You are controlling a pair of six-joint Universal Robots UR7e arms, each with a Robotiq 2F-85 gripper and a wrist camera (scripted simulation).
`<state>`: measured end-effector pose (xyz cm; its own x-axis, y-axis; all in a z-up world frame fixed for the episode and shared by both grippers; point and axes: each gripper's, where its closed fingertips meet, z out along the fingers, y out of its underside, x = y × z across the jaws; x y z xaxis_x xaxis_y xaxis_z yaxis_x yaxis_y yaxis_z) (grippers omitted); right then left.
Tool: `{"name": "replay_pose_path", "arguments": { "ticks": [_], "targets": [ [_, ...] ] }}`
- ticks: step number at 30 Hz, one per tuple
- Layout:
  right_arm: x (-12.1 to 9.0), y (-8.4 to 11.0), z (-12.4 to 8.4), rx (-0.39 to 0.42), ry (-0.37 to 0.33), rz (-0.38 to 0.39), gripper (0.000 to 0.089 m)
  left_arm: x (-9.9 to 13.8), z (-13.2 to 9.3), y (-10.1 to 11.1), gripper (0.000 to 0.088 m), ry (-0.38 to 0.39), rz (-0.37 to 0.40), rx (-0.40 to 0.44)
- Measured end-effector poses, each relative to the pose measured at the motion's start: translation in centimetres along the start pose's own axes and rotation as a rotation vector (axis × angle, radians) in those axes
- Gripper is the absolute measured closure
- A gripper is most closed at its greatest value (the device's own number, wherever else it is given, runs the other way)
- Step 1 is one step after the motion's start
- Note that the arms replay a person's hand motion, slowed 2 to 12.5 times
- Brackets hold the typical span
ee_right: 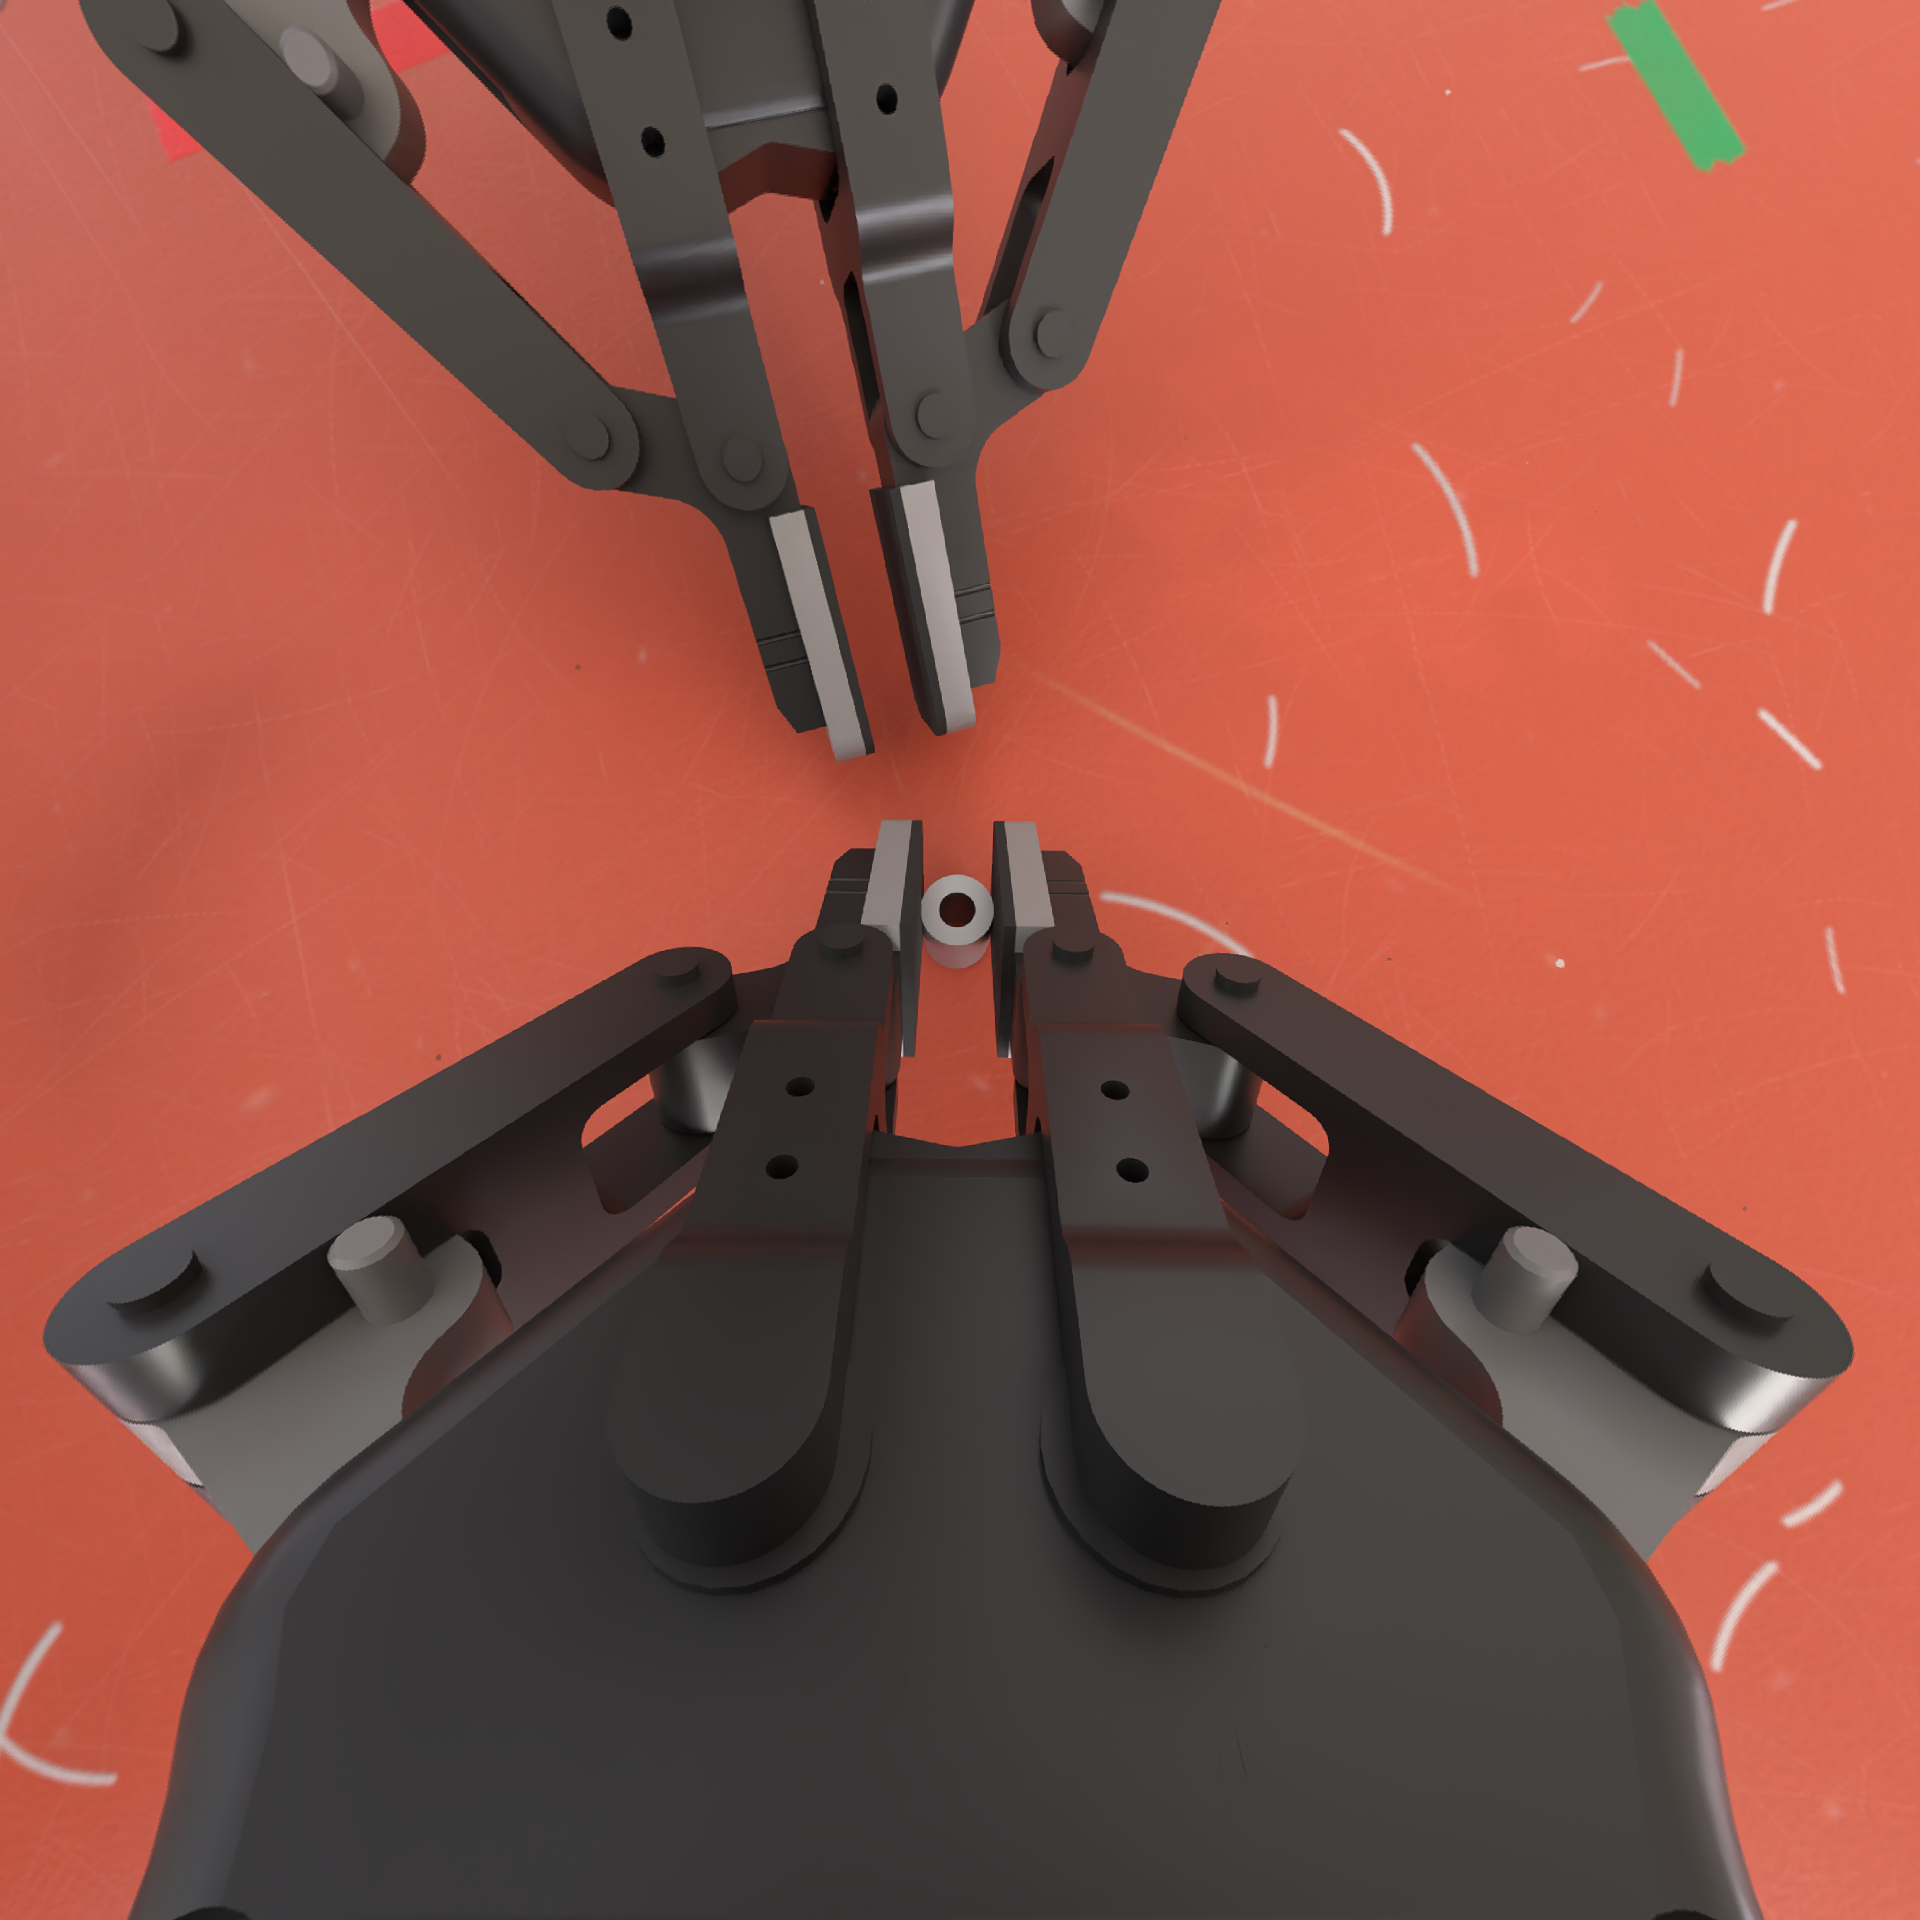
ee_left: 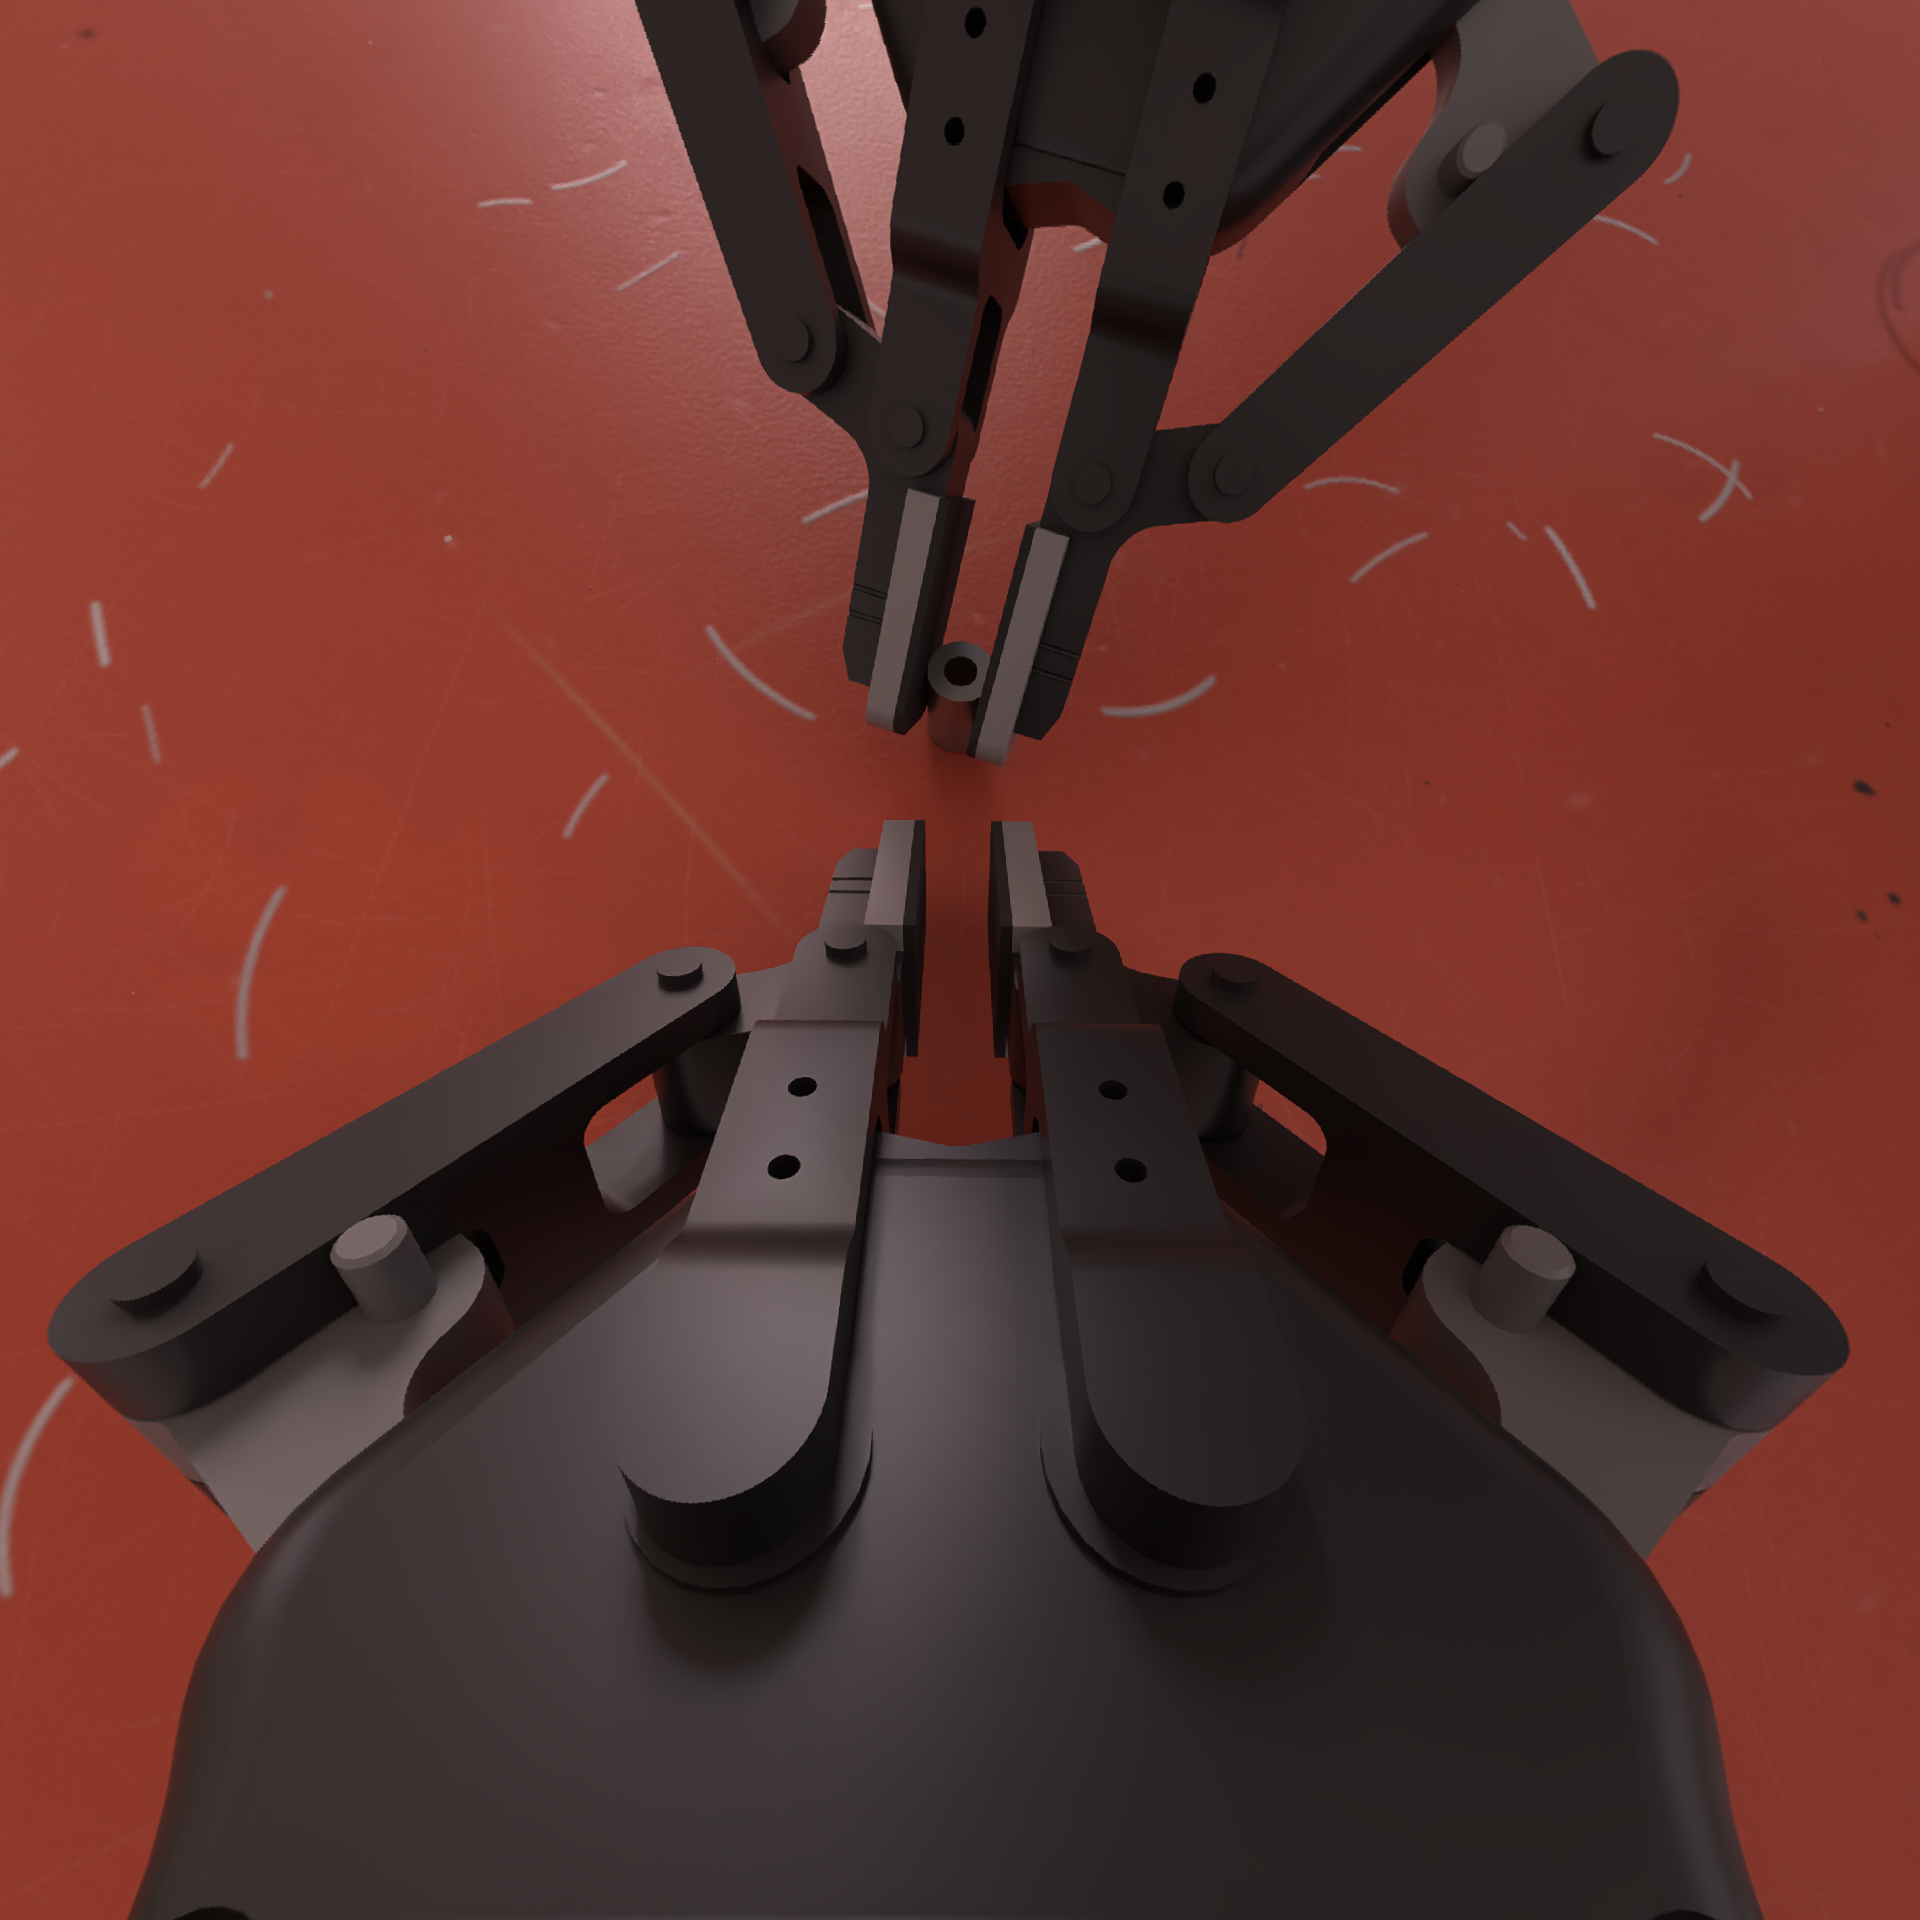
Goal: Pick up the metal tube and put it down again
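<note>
Right tool (ee_right: 957,831) pointing down, pads seemingly gripping upright metal tube (ee_right: 956,914), left tool (ee_left: 957,831) narrowly parted, empty.

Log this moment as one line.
right gripper: shut on tube | tube: upright | left gripper: narrow gap, empty | table: red

No text, label, brand, number or sign can be read in either view. The scratched red table surface (ee_right: 1455,727) and the small strip of green tape (ee_right: 1675,85) carry no writing.
</note>
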<state>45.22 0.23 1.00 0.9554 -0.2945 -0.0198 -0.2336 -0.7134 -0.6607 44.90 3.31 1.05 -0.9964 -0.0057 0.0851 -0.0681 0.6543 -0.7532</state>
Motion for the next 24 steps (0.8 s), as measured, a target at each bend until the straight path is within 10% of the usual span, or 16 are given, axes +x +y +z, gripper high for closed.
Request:
{"name": "replay_pose_path", "arguments": {
  "ticks": [24],
  "targets": [
    [-0.05,-0.19,0.2,0.011,-0.004,-0.014,0.0775,0.2,0.24,-0.1,0.0781,0.004,0.014,-0.004]
  ]
}}
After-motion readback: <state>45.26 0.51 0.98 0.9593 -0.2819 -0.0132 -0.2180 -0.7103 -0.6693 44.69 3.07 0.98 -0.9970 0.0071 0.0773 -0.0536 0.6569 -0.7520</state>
